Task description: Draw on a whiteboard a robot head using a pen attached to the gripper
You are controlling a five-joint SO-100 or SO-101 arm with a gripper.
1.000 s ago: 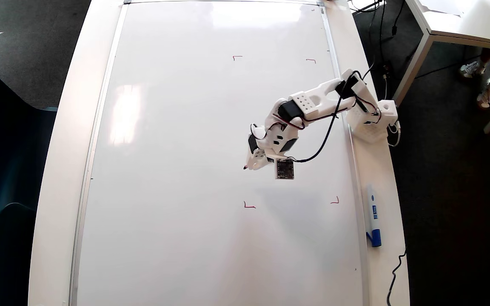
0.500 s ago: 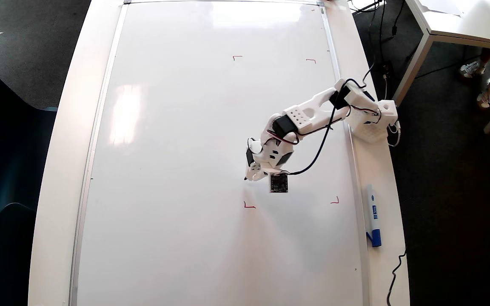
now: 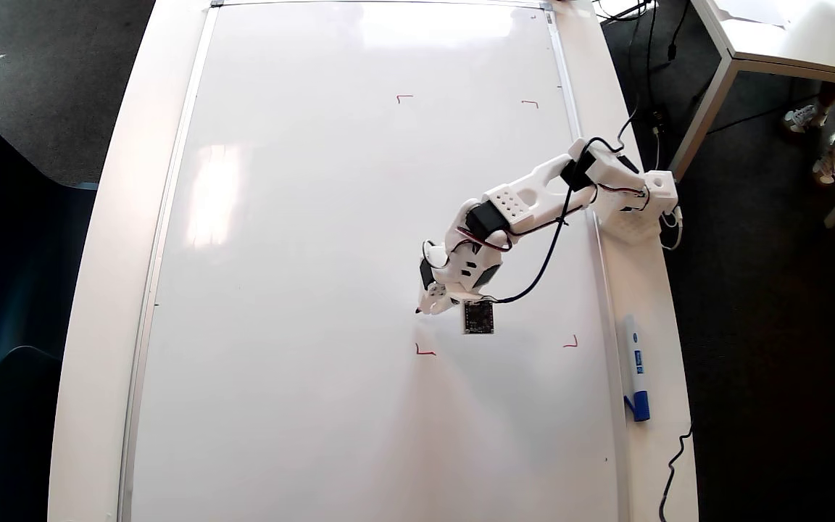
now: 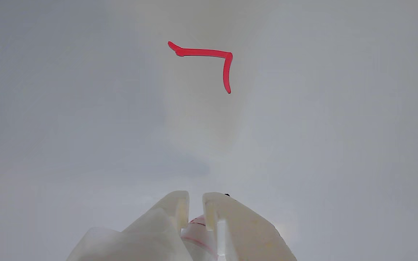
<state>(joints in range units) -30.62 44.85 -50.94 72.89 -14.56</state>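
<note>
So the arm reaches in from its base at the right edge of the whiteboard, bent down toward the middle. The gripper has its fingers pinched nearly together around the pen, with only a sliver of the white and red barrel showing between them in the wrist view. In the overhead view the dark pen tip pokes out left of the gripper, just above the lower-left corner mark, not touching it. Can't tell if the tip is on the board. Four red corner marks are there, no head outline inside them. A blue-capped marker lies on the table right of the board frame.
</note>
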